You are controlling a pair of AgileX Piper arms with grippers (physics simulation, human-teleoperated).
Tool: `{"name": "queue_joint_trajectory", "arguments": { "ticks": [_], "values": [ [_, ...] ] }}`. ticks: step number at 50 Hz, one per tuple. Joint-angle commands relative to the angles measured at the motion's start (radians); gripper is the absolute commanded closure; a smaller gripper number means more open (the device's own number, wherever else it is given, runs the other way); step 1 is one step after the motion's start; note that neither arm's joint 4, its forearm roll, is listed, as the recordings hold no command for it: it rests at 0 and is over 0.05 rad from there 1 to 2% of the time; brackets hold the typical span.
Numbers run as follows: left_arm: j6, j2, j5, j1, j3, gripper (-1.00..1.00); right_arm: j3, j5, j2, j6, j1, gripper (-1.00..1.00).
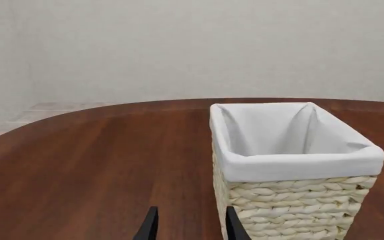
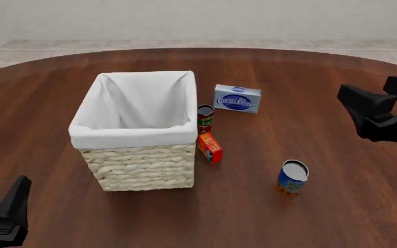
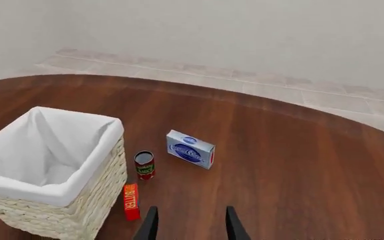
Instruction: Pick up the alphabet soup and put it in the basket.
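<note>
Woven wicker basket — cloth-lined; glossy wood table.

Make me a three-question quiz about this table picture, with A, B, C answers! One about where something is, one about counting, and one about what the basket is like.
1. Where does the small blue-labelled soup can with the silver lid stand?
A. Inside the basket
B. On the table, off to the basket's right in the front view
C. On top of the blue-and-white box

2. How many cans are on the brown wooden table?
A. One
B. Two
C. Four

3. What is inside the big woven cream basket with the white cloth liner?
A. A can
B. A box
C. Nothing that shows

Answers:
1. B, it stands alone on bare wood.
2. B, the blue one plus the red-and-green can by the basket.
3. C, only white liner shows inside in every view.
</note>
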Motion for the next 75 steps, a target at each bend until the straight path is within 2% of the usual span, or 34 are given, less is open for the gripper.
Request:
{"name": "queue_joint_trajectory", "arguments": {
  "ticks": [1,23,29,55,75],
  "values": [
    [0.0,0.0,0.0,0.0,0.0,-1.0,0.014,-0.028,0.052,0.0,0.009,-1.0],
    [0.0,0.0,0.0,0.0,0.0,-1.0,0.073,-0.08,0.105,0.0,0.012,-1.0],
    [0.0,0.0,0.0,0.0,0.0,-1.0,0.099,-0.109,0.129,0.019,0.014,-1.0],
    [0.0,0.0,0.0,0.0,0.0,-1.0,0.15,-0.136,0.139,0.028,0.001,-1.0],
    [0.0,0.0,0.0,0.0,0.0,-1.0,0.196,-0.173,0.146,0.056,-0.01,-1.0]
  ]
}}
